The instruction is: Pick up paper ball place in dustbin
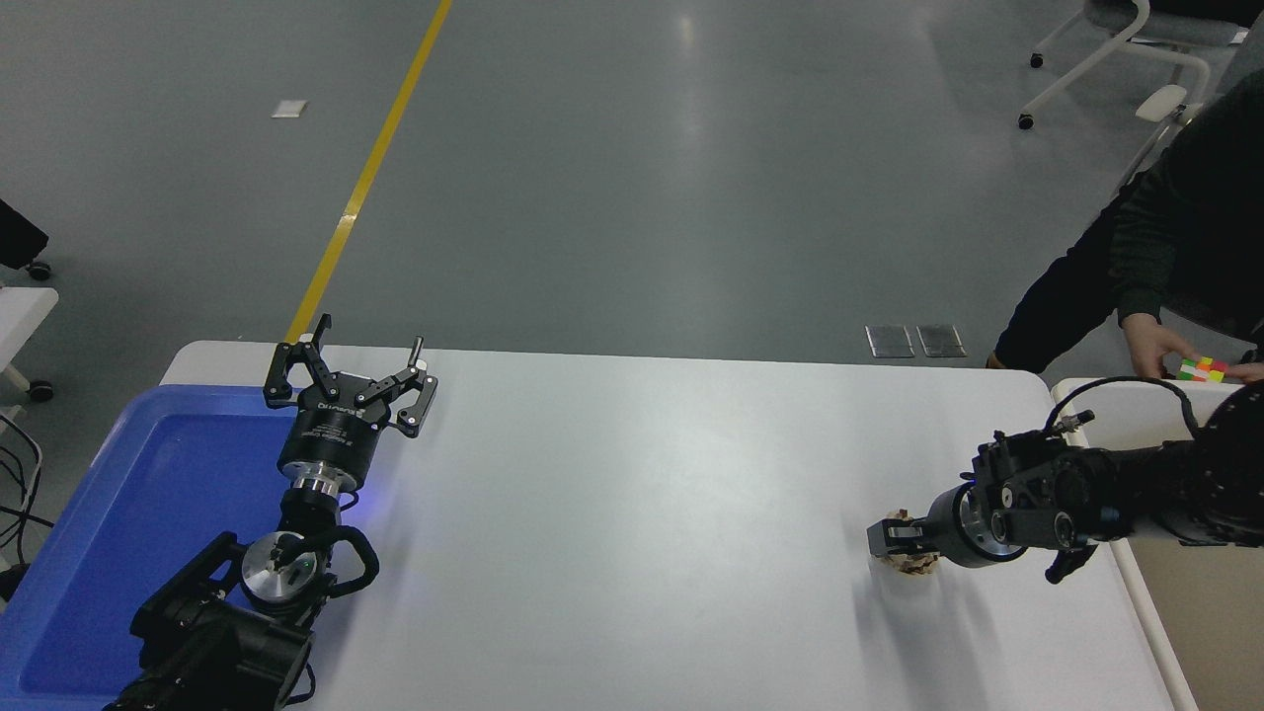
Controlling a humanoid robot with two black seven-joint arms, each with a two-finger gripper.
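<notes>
The paper ball (910, 563) sits on the white table (632, 513) near its right end, mostly covered by the right gripper (897, 538), which lies low over it with only tan crumpled edges showing above and below the black fingers. Whether those fingers are pinching the wad or merely straddling it cannot be told from this angle. The right arm reaches in from the right edge, coming down steeply from above the tabletop. Just beyond the table's right edge stands the dustbin (1136, 400), its thick cream rim and beige inner wall partly hidden by the arm. Behind the bin, at the far right, a person in dark sleeves holds a colourful puzzle cube (1203, 369) in one hand (1157, 346). At the opposite end, the left gripper (348, 380) is parked at the lower left with its fingers spread wide, pointing away from the camera, over the edge of a shallow blue tray (118, 513).
</notes>
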